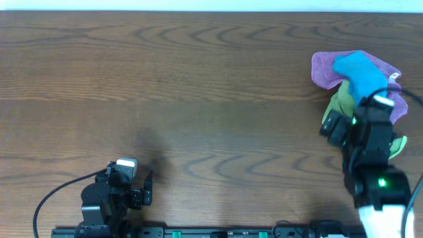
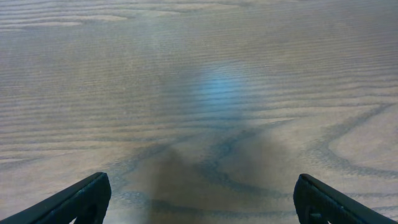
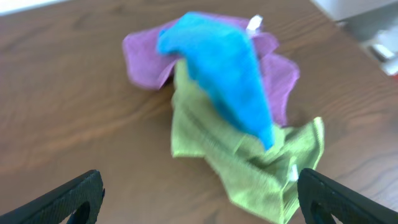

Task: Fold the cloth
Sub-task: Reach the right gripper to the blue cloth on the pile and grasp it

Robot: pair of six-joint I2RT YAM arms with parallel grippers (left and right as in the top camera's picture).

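The bright sky-blue cloth (image 1: 359, 74) lies crumpled on top of a pile at the table's far right, over a purple cloth (image 1: 322, 69) and a lime-green cloth (image 1: 337, 102). In the right wrist view the blue cloth (image 3: 221, 68) runs diagonally across the purple cloth (image 3: 146, 59) and the green cloth (image 3: 249, 168). My right gripper (image 3: 198, 200) is open and empty, just short of the pile, its right finger near the green cloth's corner. My left gripper (image 2: 202, 202) is open and empty over bare wood at the front left (image 1: 135, 188).
The wooden table (image 1: 198, 99) stretches wide to the left of the pile. The pile lies close to the table's right edge. A black rail (image 1: 198, 233) runs along the front edge between the two arm bases.
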